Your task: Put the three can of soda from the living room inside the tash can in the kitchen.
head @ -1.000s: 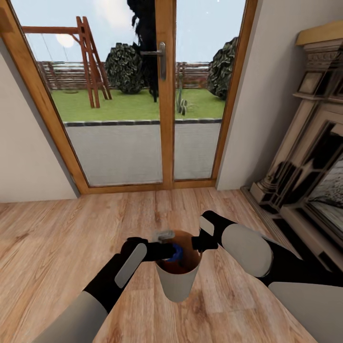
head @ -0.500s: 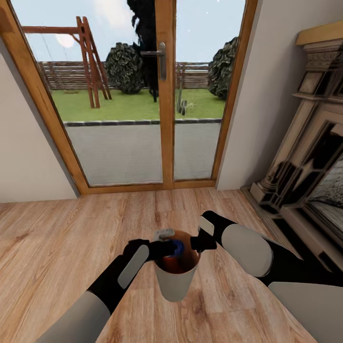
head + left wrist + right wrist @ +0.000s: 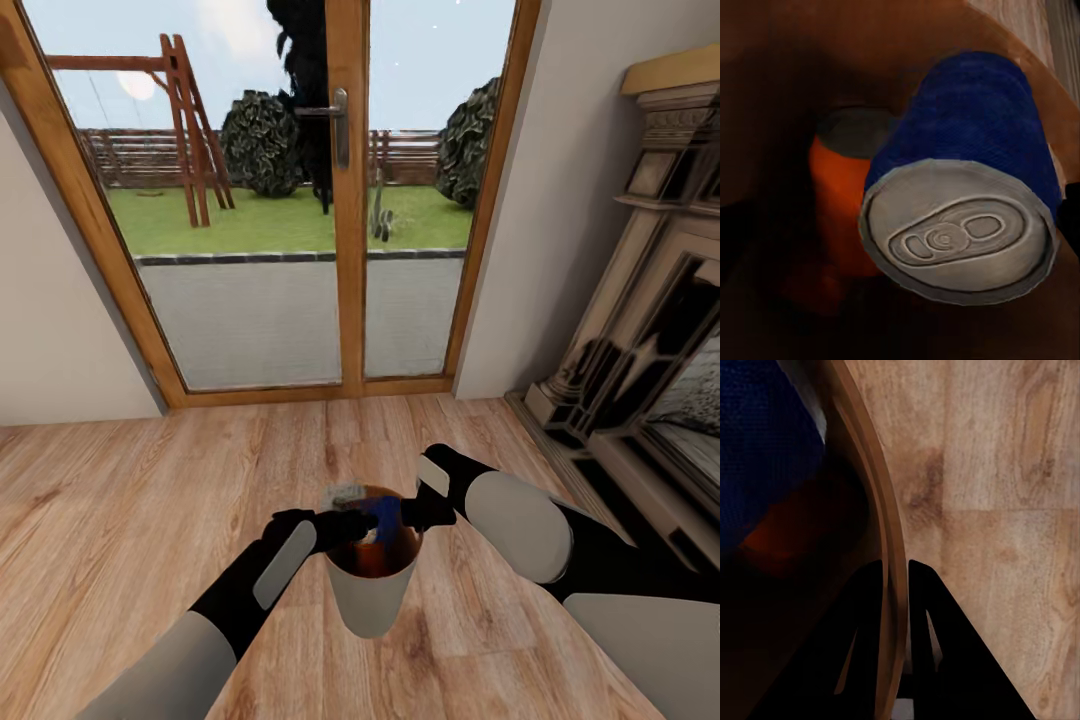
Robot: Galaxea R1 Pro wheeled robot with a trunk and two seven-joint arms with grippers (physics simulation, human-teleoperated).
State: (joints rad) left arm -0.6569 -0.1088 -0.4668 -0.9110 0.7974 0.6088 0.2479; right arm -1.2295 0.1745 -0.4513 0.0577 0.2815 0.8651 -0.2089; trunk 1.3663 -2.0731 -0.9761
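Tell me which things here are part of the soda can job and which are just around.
Part of the job:
- blue can, in the bin
- orange can, in the bin
- bin
- right end effector, pinching the bin's rim
- left end effector, at the bin's mouth

Just around:
- glass doors
- fireplace
- wood floor

The head camera looks forward and down across the plank floor (image 3: 120,520) toward the glass doors (image 3: 300,200), with the bin (image 3: 370,600) low in centre. The left wrist camera peers close into that bin (image 3: 780,75), onto the blue can (image 3: 967,180). The right wrist camera sits tight against the bin's rim (image 3: 877,532), facing down onto the floor (image 3: 997,510)
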